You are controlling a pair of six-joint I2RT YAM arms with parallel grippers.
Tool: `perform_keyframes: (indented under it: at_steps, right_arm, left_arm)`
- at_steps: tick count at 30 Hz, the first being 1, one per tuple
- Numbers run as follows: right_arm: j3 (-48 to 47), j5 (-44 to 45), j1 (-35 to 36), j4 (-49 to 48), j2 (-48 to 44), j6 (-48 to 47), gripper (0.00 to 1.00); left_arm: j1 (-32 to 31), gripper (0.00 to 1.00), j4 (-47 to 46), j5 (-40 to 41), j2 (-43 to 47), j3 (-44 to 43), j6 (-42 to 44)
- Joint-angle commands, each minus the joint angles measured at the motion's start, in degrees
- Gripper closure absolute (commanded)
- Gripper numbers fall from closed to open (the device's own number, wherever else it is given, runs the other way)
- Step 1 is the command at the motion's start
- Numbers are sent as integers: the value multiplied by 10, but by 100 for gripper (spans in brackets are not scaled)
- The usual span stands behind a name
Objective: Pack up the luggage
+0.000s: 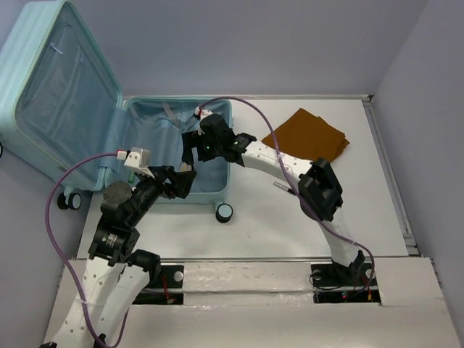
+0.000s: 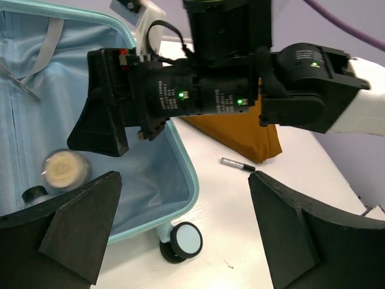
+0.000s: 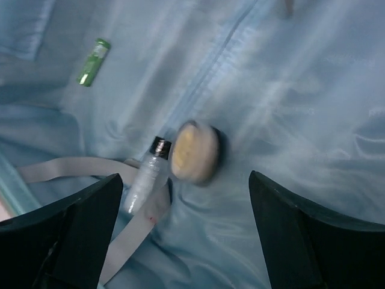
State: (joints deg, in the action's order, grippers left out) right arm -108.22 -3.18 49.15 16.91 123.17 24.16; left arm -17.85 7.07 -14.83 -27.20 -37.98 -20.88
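The pale aqua luggage (image 1: 65, 94) lies open at the back left, lid raised. In its lined base (image 3: 289, 108) lie a round cream jar (image 3: 194, 152), a clear tube with a black cap (image 3: 144, 174) and a small green tube (image 3: 93, 62). My right gripper (image 1: 194, 151) hangs open and empty over the base, just above the jar. My left gripper (image 1: 176, 181) is open and empty at the case's near rim (image 2: 186, 180), above a spinner wheel (image 2: 183, 241). The jar shows in the left wrist view (image 2: 63, 170) too.
A folded brown cloth (image 1: 308, 135) lies on the white table at the back right. A black and silver pen (image 2: 237, 164) lies on the table near the cloth. A grey strap (image 3: 78, 171) lies loose in the case. Walls stand behind and to the right.
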Motion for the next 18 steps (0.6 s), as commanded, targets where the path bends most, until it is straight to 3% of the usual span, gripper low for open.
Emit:
perform_keyframes:
  at_steps: [1,5,6,8,9,10,12,15,17,18]
  right_arm:
    - [-83,-24,-6,32,9,-13,6]
    - [-19,34,-6,30,-50,-39,8]
    - [4,57,-6,23,-71,-45,19]
    - [105,114,-6,5,-150,-61,29]
    - [144,129,-6,-19,-179,-66,41]
    - [226,146,-20,-31,-240,-73,45]
    - [303,147,-45,-47,-295,-75,51]
    - [416,79,-124,-22,-363,-89,54]
    - [441,80,-173,21,-368,-104,47]
    - [458,89,-181,53,-364,-111,39]
  left_arm:
    - [6,1,-29,-4,-1,-17,4]
    - [7,1,-30,-6,-1,-17,3]
    - [7,1,-30,-6,-2,-17,3]
    - [7,1,-30,-6,-2,-17,2]
    - [7,1,-30,-7,-2,-17,3]
    - [6,1,-30,-7,-1,-17,3]
    - [6,1,-31,-8,-1,-17,3]
    - [6,1,-34,-13,-2,-15,1]
    - [6,1,-36,-14,-3,-15,1]
    - [6,1,-36,-15,-4,-14,1]
